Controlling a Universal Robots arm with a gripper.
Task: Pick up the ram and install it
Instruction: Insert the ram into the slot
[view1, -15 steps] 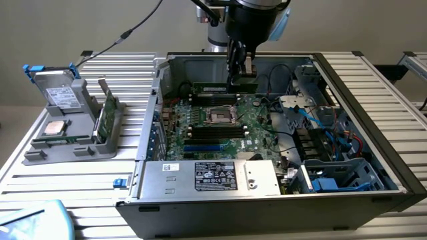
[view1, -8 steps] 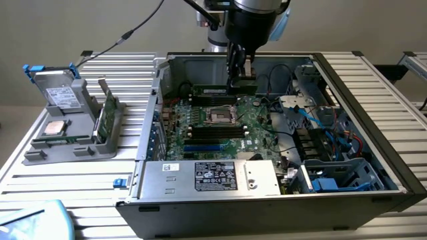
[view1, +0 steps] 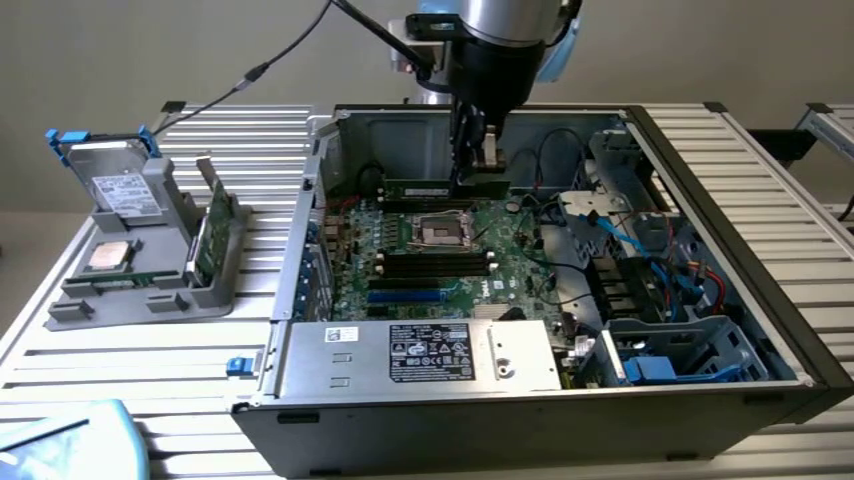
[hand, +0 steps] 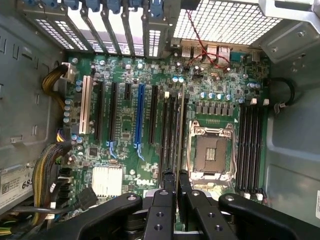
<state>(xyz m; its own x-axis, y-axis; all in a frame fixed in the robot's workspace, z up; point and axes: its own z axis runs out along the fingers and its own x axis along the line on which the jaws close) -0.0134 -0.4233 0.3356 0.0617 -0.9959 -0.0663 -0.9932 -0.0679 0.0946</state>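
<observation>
Green ram (view1: 422, 187) clamped in jaws, above motherboard (view1: 514, 265), inside computer case (view1: 534, 428)

The scene is presenting as a robotics lab bench set up for computer assembly. An open PC case (view1: 534, 430) is lying on a slatted aluminium table (view1: 160, 390), exposing its motherboard (hand: 122, 140). A grey fixture (view1: 134, 290) beside the case is holding loose computer parts. A cabled robot arm (view1: 501, 40) is hanging over the case, its gripper (hand: 176, 176) sitting down inside.
</observation>
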